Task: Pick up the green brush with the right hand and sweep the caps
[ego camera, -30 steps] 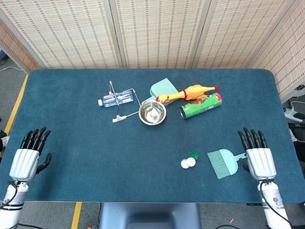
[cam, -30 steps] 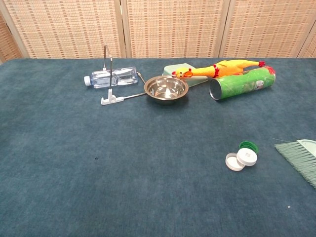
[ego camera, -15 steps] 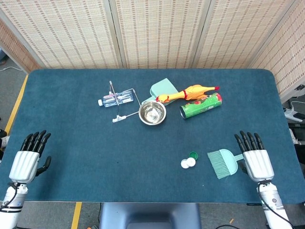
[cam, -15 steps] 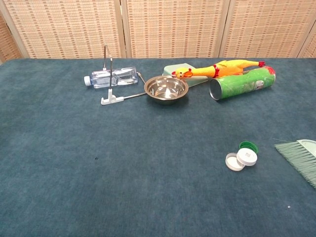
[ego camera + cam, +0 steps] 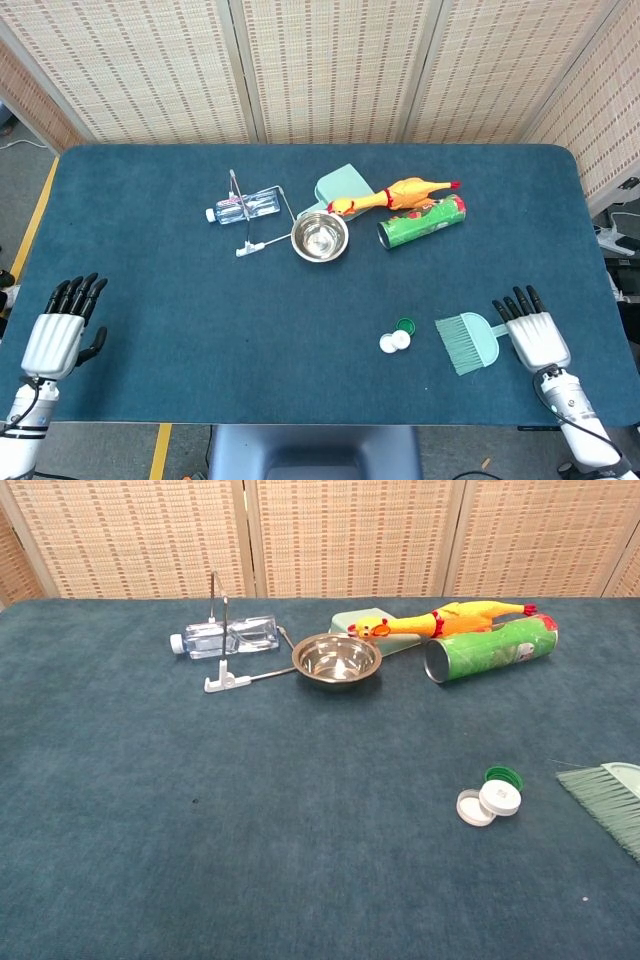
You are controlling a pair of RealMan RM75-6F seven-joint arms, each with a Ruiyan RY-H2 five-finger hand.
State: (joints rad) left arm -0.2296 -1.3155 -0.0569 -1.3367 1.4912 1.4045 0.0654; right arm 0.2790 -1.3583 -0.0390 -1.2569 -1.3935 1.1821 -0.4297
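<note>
The green brush (image 5: 467,341) lies at four o'clock on the table (image 5: 150,250), bristles toward the three caps (image 5: 396,338) just beside it. The right hand (image 5: 527,334) is moving, empty, fingers spread, at its handle; the left hand (image 5: 57,333) is empty at eight o'clock.

No legible text; print on green can (image 5: 490,648) and bottle (image 5: 226,637) label unreadable.

The chest view's right edge cuts off the green brush (image 5: 608,798), showing mostly bristles. Neither hand appears there. A pale green item (image 5: 342,186) lies partly hidden behind the rubber chicken (image 5: 398,194).
</note>
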